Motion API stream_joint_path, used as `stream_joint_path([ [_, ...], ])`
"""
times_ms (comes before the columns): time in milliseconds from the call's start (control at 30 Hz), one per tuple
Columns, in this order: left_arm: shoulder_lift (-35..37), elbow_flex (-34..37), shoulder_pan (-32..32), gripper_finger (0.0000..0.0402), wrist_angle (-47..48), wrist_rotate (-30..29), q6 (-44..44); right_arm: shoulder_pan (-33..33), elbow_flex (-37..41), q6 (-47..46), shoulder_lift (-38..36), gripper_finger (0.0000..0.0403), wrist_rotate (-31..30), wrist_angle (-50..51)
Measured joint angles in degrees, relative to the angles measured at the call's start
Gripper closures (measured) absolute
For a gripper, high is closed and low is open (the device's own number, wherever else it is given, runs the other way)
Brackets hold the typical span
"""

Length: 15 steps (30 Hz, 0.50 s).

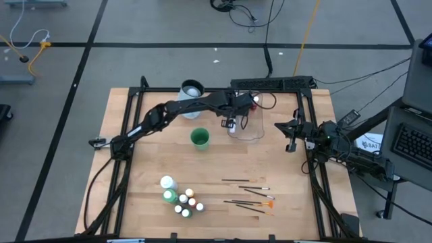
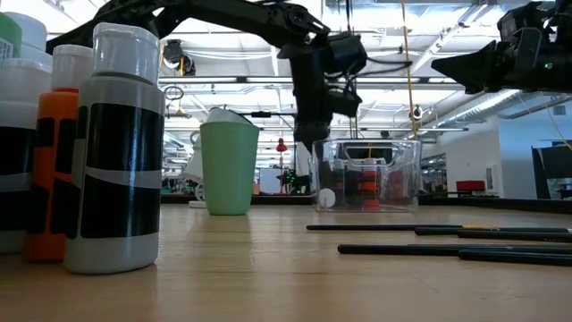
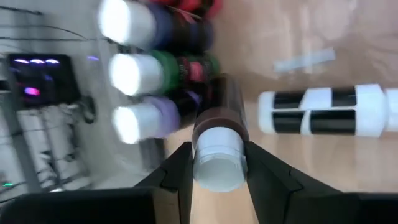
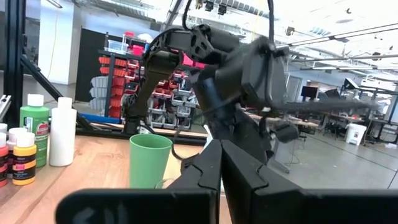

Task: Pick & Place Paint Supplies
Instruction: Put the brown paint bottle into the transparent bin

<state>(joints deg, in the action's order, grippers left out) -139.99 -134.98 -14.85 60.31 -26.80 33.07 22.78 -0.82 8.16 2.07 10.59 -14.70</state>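
Over the left side of the clear tub [image 1: 248, 129], my left gripper [image 1: 231, 123] is shut on a small brown paint bottle with a white cap [image 3: 219, 134]. Several white-capped bottles [image 3: 134, 71] and a white-and-black one [image 3: 329, 112] lie in the tub. More bottles [image 1: 179, 198] stand on their bases near the table's front, with thin brushes [image 1: 248, 196] lying to their right. My right gripper [image 1: 291, 143] waits shut at the table's right side, holding nothing. My left gripper pinches the small brown bottle at its white cap end [image 3: 217, 165] between its two fingers [image 3: 181, 169]. The fingers slant down from above into the tub. The bottle's body points on ahead of them toward the bottles lying there. Whether its far end touches anything, I cannot tell.
A green cup [image 1: 200, 138] stands just left of the tub, close under the left arm. A pale-blue jug [image 1: 192, 89] stands at the far edge. A black frame [image 1: 128, 121] runs round the table top. Bare wood lies between cup and brushes.
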Motion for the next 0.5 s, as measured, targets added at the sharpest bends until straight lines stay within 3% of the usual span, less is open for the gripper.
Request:
stream_joint_path([
  [300, 0.6, 0.0, 0.1, 0.0286, -3.4, -1.4, 6.4, 0.0, 0.0, 0.0, 0.0, 0.0399, 0.0, 0.5],
  [500, 0.6, 0.0, -0.6, 0.0286, -3.3, 4.6, 8.3, 0.0, 0.0, -0.5, 0.0, 0.0399, 0.0, 0.4],
])
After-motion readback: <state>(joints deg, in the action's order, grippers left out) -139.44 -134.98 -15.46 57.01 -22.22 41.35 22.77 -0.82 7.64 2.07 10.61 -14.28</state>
